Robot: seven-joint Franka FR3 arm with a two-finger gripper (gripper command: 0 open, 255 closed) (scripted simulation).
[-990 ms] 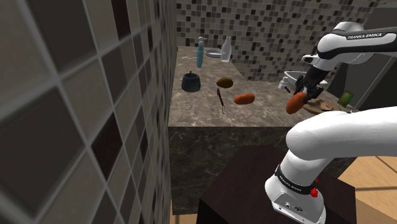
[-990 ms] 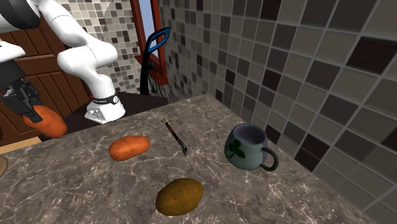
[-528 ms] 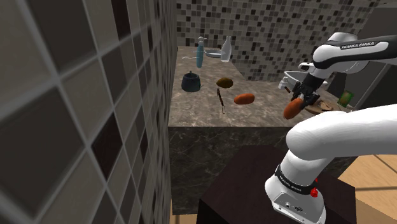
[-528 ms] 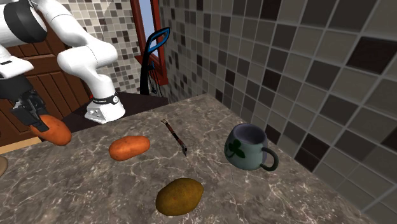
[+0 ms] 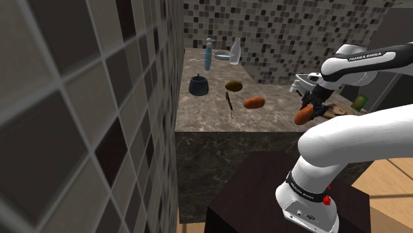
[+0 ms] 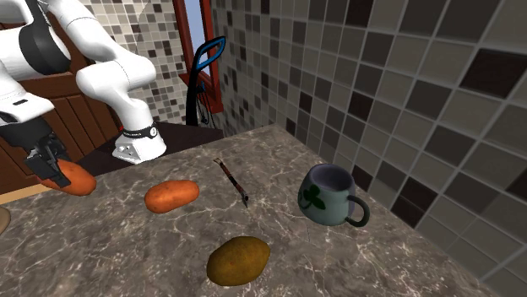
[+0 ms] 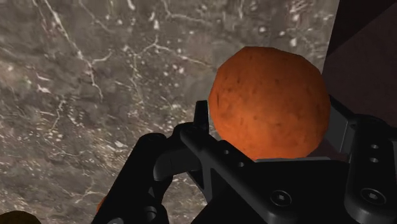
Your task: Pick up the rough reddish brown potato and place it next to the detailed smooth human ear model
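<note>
Over the marbled counter's [image 6: 127, 245] edge, the black claw [image 6: 49, 165] tight around a reddish-brown potato [image 6: 73, 179].

The held potato [image 7: 267, 105] is rusty orange, flecked darker. The surface [image 6: 110, 253] is grey-brown marble with white veins. The mug [image 6: 328, 202] is grey-green with a green clover.

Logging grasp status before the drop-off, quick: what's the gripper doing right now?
Gripper: closed, holding the reddish-brown potato between its fingers.
</note>
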